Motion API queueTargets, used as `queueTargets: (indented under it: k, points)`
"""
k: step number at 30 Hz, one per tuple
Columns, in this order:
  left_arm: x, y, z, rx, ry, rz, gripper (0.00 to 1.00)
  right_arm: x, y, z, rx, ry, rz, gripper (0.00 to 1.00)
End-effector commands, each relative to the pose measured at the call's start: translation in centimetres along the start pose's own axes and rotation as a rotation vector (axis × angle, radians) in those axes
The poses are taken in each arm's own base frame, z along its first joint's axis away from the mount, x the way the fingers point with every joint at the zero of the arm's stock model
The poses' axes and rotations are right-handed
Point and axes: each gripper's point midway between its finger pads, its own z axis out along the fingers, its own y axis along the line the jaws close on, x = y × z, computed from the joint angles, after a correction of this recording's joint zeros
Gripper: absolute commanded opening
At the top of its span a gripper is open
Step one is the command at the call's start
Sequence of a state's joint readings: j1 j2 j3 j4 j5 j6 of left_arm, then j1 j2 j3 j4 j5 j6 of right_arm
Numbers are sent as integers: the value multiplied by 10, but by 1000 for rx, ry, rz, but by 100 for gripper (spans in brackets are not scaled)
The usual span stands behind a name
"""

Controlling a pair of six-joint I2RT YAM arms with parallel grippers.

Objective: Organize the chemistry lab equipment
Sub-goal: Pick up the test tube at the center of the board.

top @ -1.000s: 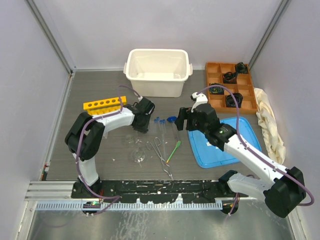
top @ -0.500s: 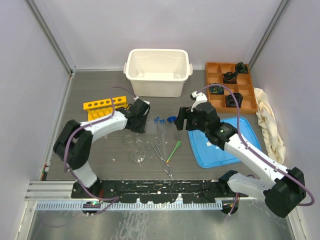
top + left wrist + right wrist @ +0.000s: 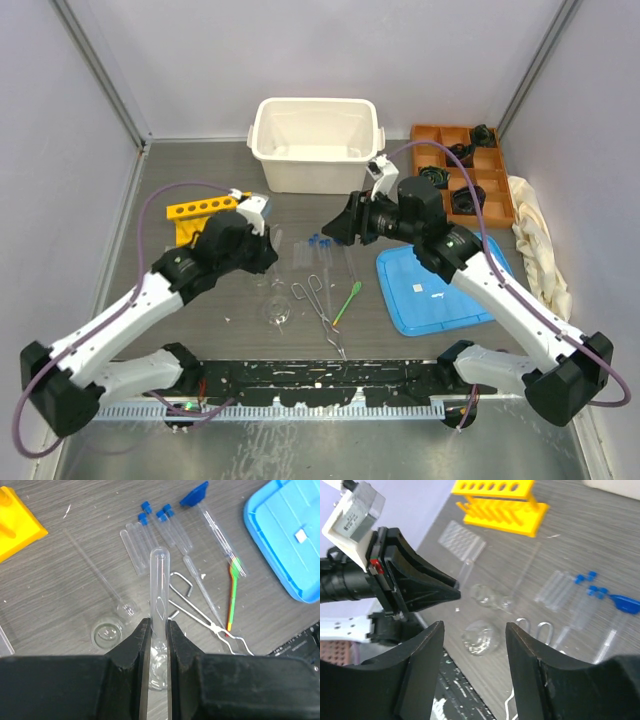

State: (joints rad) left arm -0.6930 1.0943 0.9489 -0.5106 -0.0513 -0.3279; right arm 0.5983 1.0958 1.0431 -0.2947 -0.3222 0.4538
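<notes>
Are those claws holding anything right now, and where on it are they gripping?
The left gripper pinches a clear test tube around its lower part, and the rounded end sticks out. The right gripper holds nothing.

- We see the left arm (image 3: pixel 120 325) and the right arm (image 3: pixel 505 305) built of white links joined by black housings.
- A thin purple cable (image 3: pixel 165 190) runs along each arm.
- The left gripper (image 3: pixel 158 624) has matte black, wedge-shaped fingers (image 3: pixel 140 655).
- The right gripper (image 3: pixel 474 627) shows broad, rounded black fingers (image 3: pixel 420 675).
- A white camera box (image 3: pixel 356 511) with a printed label sits on the left wrist, with a red mark (image 3: pixel 376 567) beneath it.
</notes>
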Motion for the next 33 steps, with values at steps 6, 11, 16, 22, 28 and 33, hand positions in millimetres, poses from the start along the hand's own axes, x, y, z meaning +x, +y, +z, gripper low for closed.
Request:
queueTargets:
  k: [6, 11, 16, 22, 28, 33]
  points:
    - [-1, -24, -52, 178, -184, 31, 1, -13, 83, 14, -397, 91, 39, 56]
    - [-3, -27, -66, 204, -218, 45, 1, 6, 102, 38, -416, 181, 9, 56]
    - [-5, -26, -70, 199, -218, 59, 1, 15, 108, 58, -406, 216, -4, 49]
    - [-8, -26, -76, 200, -242, 68, 1, 15, 105, 75, -384, 221, -10, 47]
    - [-9, -26, -83, 212, -259, 71, 1, 14, 100, 87, -364, 224, -20, 46]
    - [-8, -26, -84, 211, -258, 72, 1, 15, 101, 93, -379, 231, -16, 44]
